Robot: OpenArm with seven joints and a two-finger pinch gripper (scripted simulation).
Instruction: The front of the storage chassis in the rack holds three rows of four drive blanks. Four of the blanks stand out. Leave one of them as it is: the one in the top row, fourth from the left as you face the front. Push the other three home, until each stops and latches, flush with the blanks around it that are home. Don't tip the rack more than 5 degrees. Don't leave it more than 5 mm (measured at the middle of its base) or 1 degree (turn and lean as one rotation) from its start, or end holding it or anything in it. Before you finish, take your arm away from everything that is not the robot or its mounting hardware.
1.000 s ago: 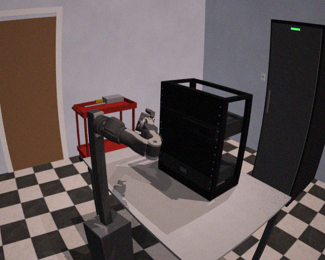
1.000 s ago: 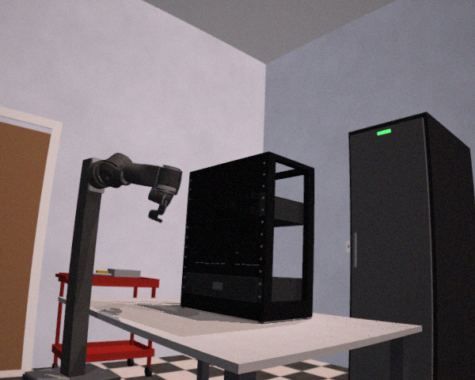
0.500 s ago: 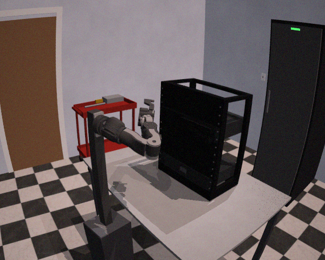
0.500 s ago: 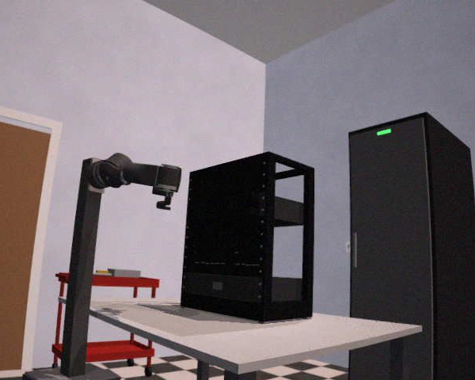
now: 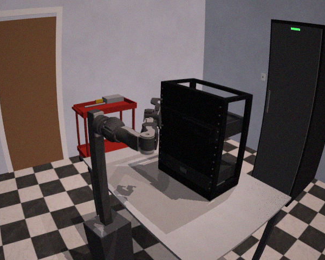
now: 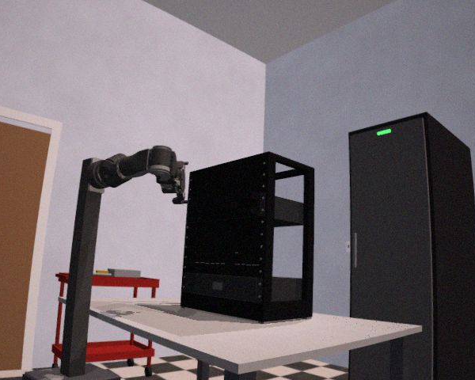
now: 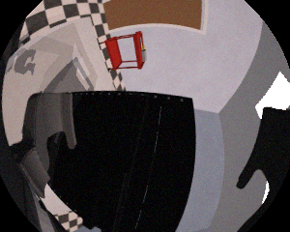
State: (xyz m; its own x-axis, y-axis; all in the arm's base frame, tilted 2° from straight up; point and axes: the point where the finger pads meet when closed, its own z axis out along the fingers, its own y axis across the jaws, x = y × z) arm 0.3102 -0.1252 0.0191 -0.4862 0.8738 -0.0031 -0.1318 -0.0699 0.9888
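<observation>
The black open-frame rack (image 5: pixel 203 134) stands on the white table (image 5: pixel 184 207). Its front face is very dark, and I cannot make out the single drive blanks or which ones stand out. The storage chassis (image 6: pixel 226 229) fills the middle of the front in the exterior view. My gripper (image 5: pixel 157 111) is open and empty, at the upper left edge of the rack's front. It also shows in the exterior view (image 6: pixel 180 191), close to the front's left post. In the wrist view the dark rack front (image 7: pixel 129 164) fills the middle, with my fingers at both sides.
A red cart (image 5: pixel 105 123) with small items stands behind the table. A tall black cabinet (image 5: pixel 294 106) stands at the right. A brown door (image 5: pixel 28 92) is at the left. The arm's post (image 5: pixel 99 168) rises by the table's left edge.
</observation>
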